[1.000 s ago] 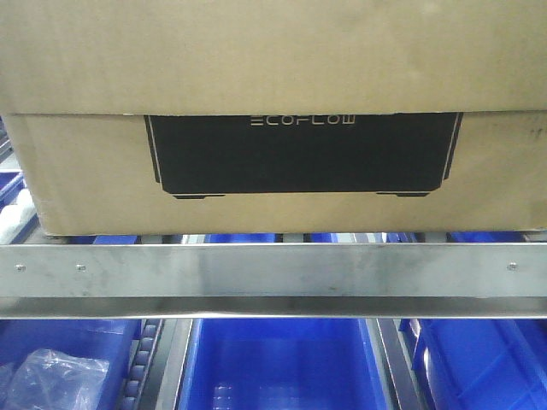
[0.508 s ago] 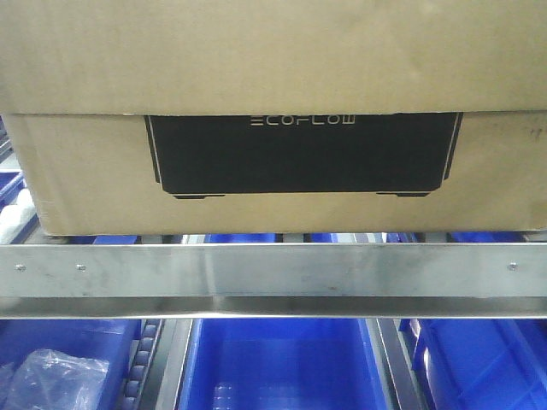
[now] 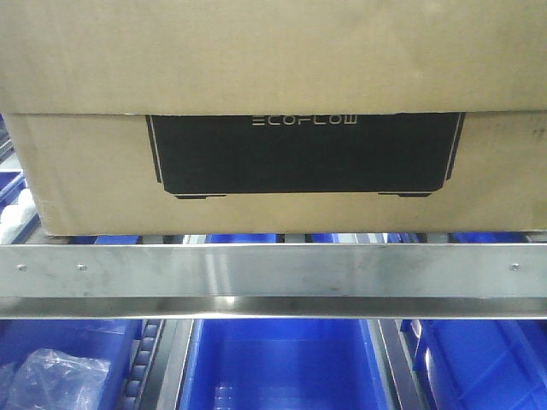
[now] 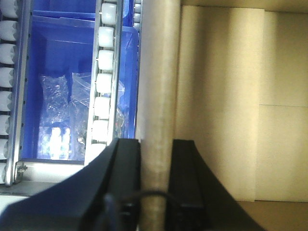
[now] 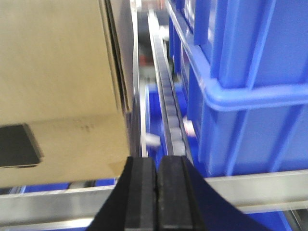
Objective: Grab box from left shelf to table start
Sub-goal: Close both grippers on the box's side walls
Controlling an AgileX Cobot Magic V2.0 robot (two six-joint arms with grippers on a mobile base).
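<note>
The box (image 3: pixel 273 60) is a wide brown carton with a black "ECOFLOW" panel. It sits on the shelf just behind the brushed-steel front rail (image 3: pixel 273 273) and fills the upper front view. In the left wrist view my left gripper (image 4: pixel 155 159) is shut on the box's upright cardboard wall (image 4: pixel 156 86), one finger on each side. In the right wrist view my right gripper (image 5: pixel 158 168) is shut and empty. It hovers over the rail (image 5: pixel 240 190), just right of the box's corner (image 5: pixel 62 96). The table is out of view.
Blue plastic bins (image 3: pixel 273 367) fill the level below the rail; one at lower left holds clear bags (image 3: pixel 51 380). White roller tracks (image 4: pixel 103 72) run beside the box. A tall blue bin (image 5: pixel 250 86) stands close on the right of my right gripper.
The view has barely shifted; the box and rail sit almost where they were.
</note>
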